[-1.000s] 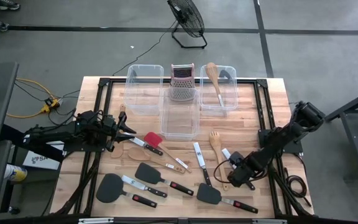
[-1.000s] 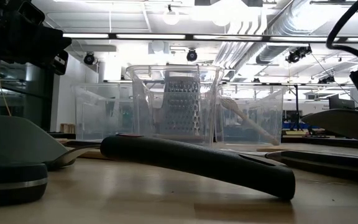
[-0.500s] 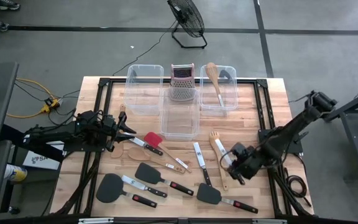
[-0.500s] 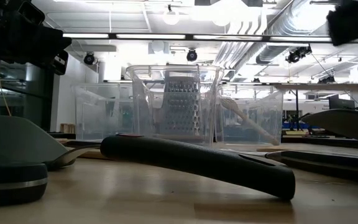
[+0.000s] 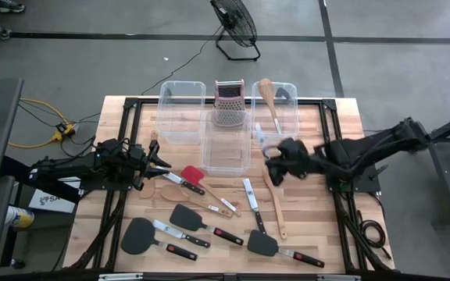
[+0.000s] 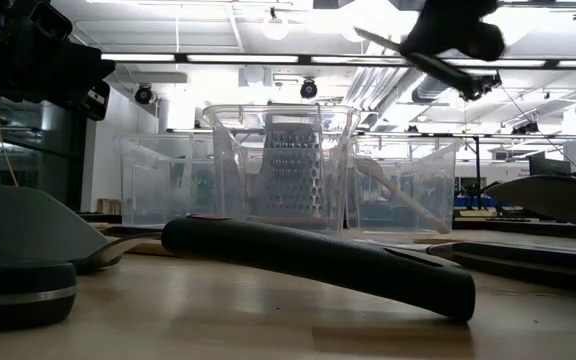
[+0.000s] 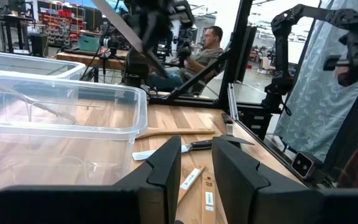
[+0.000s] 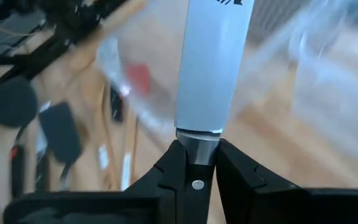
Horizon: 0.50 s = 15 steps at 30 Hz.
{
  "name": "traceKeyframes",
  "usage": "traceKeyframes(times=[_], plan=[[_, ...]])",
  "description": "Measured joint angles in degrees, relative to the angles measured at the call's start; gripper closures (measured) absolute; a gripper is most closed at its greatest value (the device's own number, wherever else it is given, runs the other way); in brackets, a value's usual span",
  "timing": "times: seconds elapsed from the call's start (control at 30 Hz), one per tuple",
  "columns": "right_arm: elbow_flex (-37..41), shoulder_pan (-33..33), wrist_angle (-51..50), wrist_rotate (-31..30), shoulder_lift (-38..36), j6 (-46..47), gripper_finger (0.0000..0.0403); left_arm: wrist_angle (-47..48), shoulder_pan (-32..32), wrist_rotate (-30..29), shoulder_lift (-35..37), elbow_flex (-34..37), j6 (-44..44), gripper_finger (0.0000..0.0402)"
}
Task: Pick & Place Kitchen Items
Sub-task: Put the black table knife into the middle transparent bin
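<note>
Right gripper [image 5: 270,156] had swung up from the bench's [image 5: 123,203] near right corner to just beside the right bin [image 5: 294,117], jaws clamped on a steel knife [image 8: 213,62] carried in the air. Left gripper [image 5: 162,162] waited left of the middle bin [image 5: 226,166], jaws slightly apart on nothing. Progress looked early: only a wooden spoon [image 5: 269,100] and maybe one more item sat in the right bin, while spatulas, knives and wooden pieces still lay in front of the bins.

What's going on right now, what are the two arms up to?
Right gripper shut on a knife, carrying it above the table beside the bins. Left gripper waits at the table's left, holding nothing. Nothing in the way.
</note>
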<state>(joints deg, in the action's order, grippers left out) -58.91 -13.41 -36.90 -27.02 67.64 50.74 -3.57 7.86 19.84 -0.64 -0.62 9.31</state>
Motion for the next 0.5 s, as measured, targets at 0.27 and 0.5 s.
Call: traceKeyframes(times=[0.27, 0.5], plan=[[-6.1, 10.8, 9.4, 4.6, 6.5, -15.9, 0.0345, 0.0, 0.0, 0.0, 0.0, 0.0, 0.0, 0.0312], [-8.1, 18.7, 20.5, 15.1, 12.0, -23.9, 0.0345, 0.0, 0.0, 0.0, 0.0, 0.0, 0.0, 0.0312]])
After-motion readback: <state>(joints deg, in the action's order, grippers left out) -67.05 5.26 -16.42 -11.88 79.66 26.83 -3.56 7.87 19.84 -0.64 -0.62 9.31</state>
